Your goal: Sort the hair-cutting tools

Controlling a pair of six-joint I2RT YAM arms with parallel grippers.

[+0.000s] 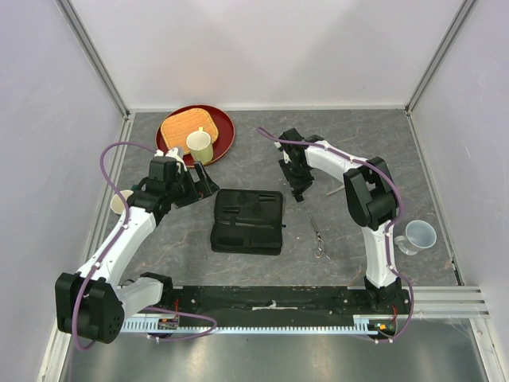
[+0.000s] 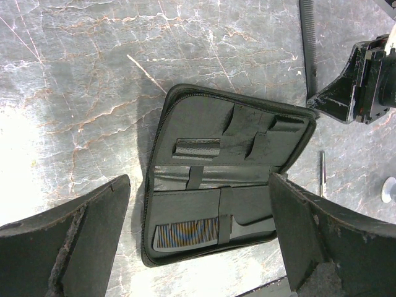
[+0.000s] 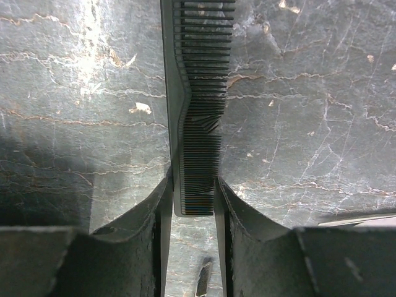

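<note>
Checking in from the remote station: the right hand (image 3: 192, 185) is clamped on the straight comb (image 3: 199, 124), pinching it from both sides near one end. The rest of it sticks out away from the wrist over the grey marble-look tabletop (image 1: 183, 255). I can't tell from my feeds whether the comb is touching the surface or sitting just above it. All of that is off to the right of the open zip case (image 1: 248, 221), up by its far corner. The left hand (image 1: 199, 181) is spread wide with nothing in it, hanging near the case's far left corner and looking down into it. The handled comb (image 2: 213, 232) is tucked into a pocket in one half of the case. One pair of scissors (image 1: 318, 237) lies flat on the tabletop just right of the case, nearer the arm bases. At the back left there's a red tray (image 1: 226, 135) with a cup (image 1: 200, 146) on it.
</note>
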